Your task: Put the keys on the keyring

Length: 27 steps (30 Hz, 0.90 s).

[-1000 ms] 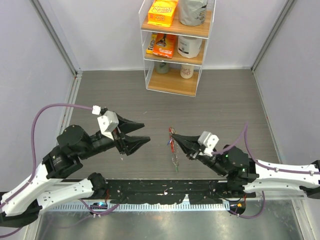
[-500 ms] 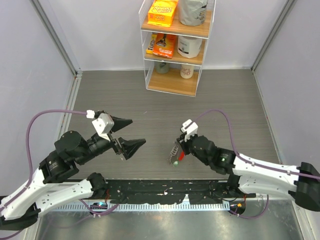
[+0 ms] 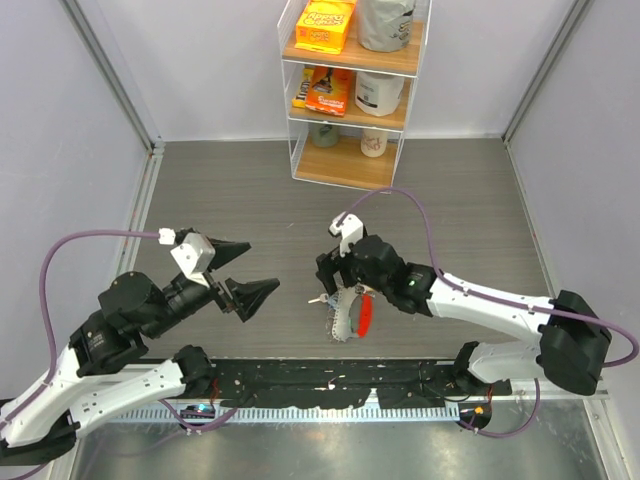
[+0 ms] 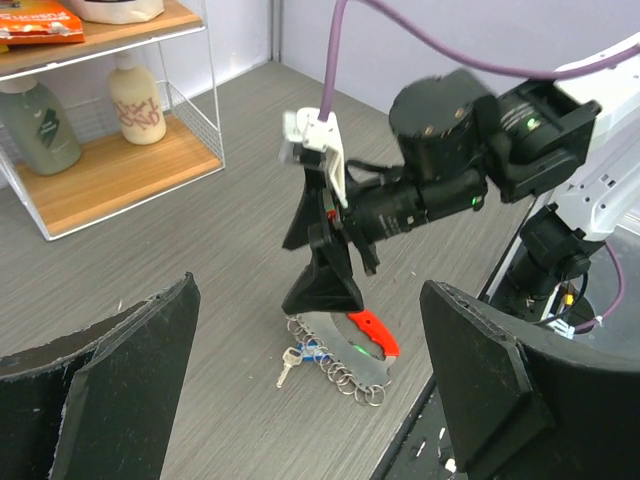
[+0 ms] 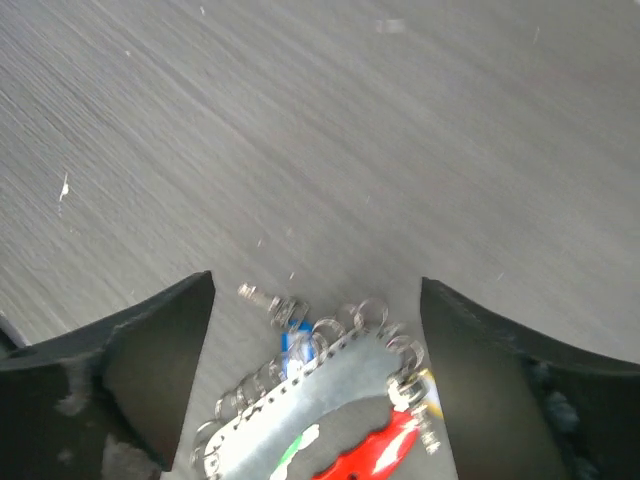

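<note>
Right gripper (image 5: 315,285) is hovering wide open, empty, over the keyring (image 3: 351,318), its keys (image 5: 292,340) partly hidden; left gripper (image 3: 262,266) is gaping empty, well apart across the table (image 3: 450,200).

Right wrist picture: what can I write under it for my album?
Open right pincer above the keyring and keys on the grey table.

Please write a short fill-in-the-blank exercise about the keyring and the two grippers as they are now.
The keyring lies on the ___.
The curved piece attached to it is ___ in colour.
The left gripper is open and holds ___.
The right gripper, directly above the keyring, is ___.
Answers: table; red; nothing; open.
</note>
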Available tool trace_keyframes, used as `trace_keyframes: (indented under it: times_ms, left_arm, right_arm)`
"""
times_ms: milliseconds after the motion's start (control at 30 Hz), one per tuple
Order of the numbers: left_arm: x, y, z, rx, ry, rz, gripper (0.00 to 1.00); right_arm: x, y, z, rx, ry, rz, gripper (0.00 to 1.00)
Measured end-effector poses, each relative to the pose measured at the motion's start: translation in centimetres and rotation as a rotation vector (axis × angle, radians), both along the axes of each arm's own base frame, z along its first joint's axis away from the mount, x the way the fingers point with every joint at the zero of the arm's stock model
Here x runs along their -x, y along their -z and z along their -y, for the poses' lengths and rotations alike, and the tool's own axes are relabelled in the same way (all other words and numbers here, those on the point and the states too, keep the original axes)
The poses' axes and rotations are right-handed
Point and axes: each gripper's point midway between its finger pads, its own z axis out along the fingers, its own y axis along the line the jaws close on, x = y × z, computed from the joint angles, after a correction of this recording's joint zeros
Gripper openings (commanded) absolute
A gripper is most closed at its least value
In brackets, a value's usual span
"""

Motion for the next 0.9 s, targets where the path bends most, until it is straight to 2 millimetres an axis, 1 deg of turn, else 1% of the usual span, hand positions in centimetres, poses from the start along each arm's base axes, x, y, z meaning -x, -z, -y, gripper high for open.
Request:
trace_keyframes:
  times_ms: [100,233,300,367,433,533,600,700,800,900]
  left_arm:
    - [-0.2,0.2,-0.1,-0.007,-0.012,0.002,1.00]
    - [-0.6,0.7,-0.1,-0.036,-0.024,0.007,1.00]
    - [-0.8,1.0,0.1,-0.055,-0.028,0.001,1.00]
    - [-1.0,1.2,0.2,-0.079,-0.032,0.000,1.00]
    - [-1.2,1.2,0.2,-0.092,-0.039,0.004,1.00]
    - [-1.2,0.7,0.0,-0.089,-0.045,0.021,0.99]
    - [-1.1,0.4,-0.2,-0.085,-0.044,0.035,1.00]
    - [-0.9,-0.5,-0.4,-0.070,-0.037,0.050,1.00]
    - [-0.6,-1.4,-0.8,-0.058,-0.037,0.060,0.99]
    - [-0.5,-1.5,-1.2,-0.052,-0.042,0.062,1.00]
  right_arm:
    - [-0.7,-3.2,-0.9,-0.017,-0.026,0.057,0.95]
    - [-1.7,-8.8,-1.9,-0.060,-0.027,0.117,0.95]
    - [-1.8,-11.5,-1.9,-0.092,-0.021,0.143,0.95]
    - [-1.8,-13.8,-1.5,-0.124,-0.010,0.171,0.96]
    - [-1.6,-15.9,-0.5,-0.158,0.014,0.205,0.95]
    - [-1.2,-18.2,1.1,-0.196,0.052,0.246,0.96]
    - [-1.1,-19.4,2.4,-0.216,0.091,0.274,0.95]
    - [-1.3,-20.6,4.0,-0.233,0.154,0.299,0.95]
    - [-1.5,-20.4,5.0,-0.211,0.198,0.300,0.95]
    - [-1.5,-19.6,5.4,-0.170,0.207,0.289,0.96]
